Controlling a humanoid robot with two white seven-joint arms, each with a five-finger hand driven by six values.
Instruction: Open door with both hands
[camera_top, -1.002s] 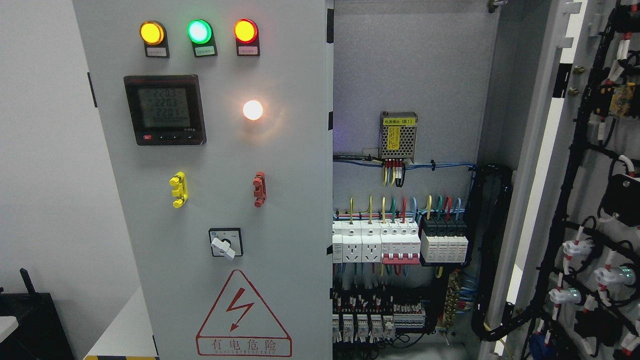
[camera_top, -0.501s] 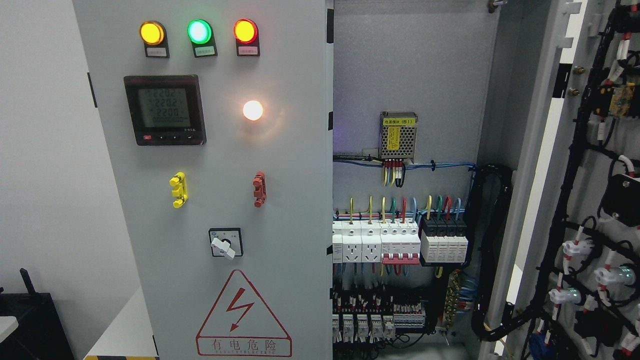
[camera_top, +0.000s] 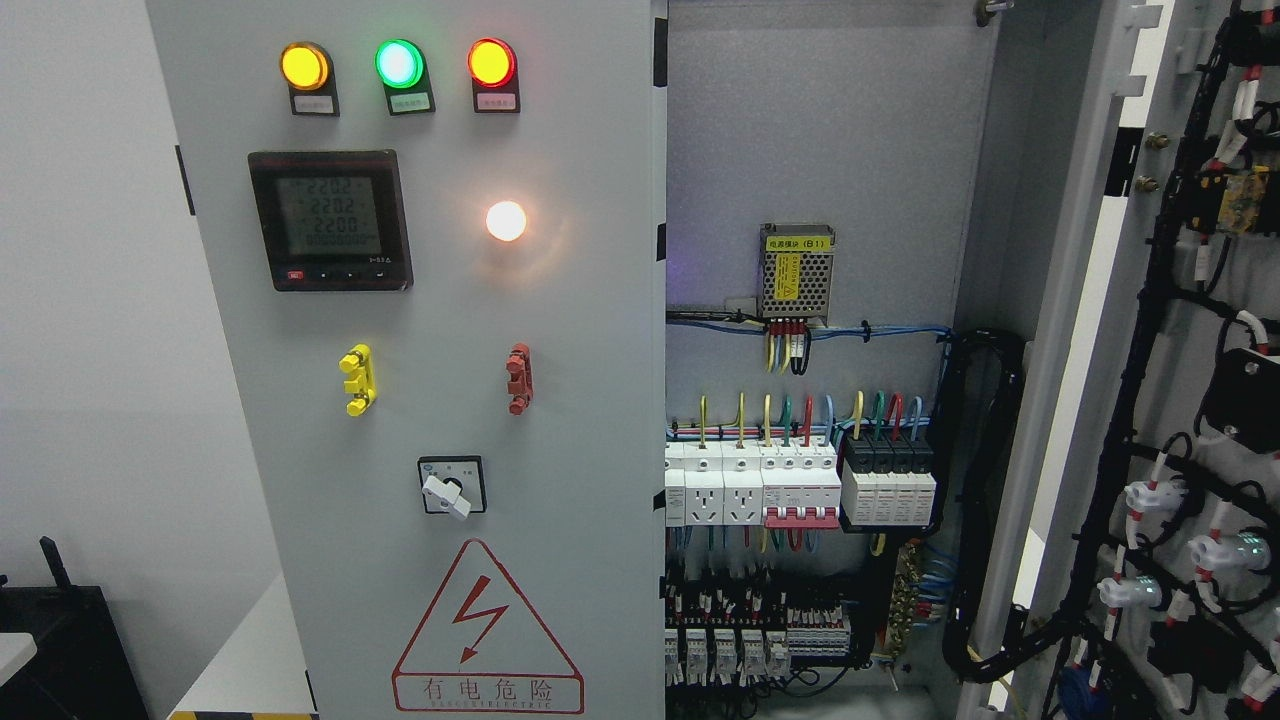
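Electrical cabinet with its right door swung wide open and its left door shut.

Neither robot hand shows in the head view, so how their fingers stand cannot be told. The shut left door serves as the landmark: along its top sit a yellow lamp, a green lamp and a red lamp, all lit. Below them on the door's left part is a meter with a lit screen, and to the meter's right glows a white light. Lower on the door are a yellow handle, a red handle, a rotary switch and a red warning triangle at the bottom. Right of this door the cabinet inside lies bare to view, with a power supply above a row of breakers. The open door hangs at the far right, its wired back facing inward.
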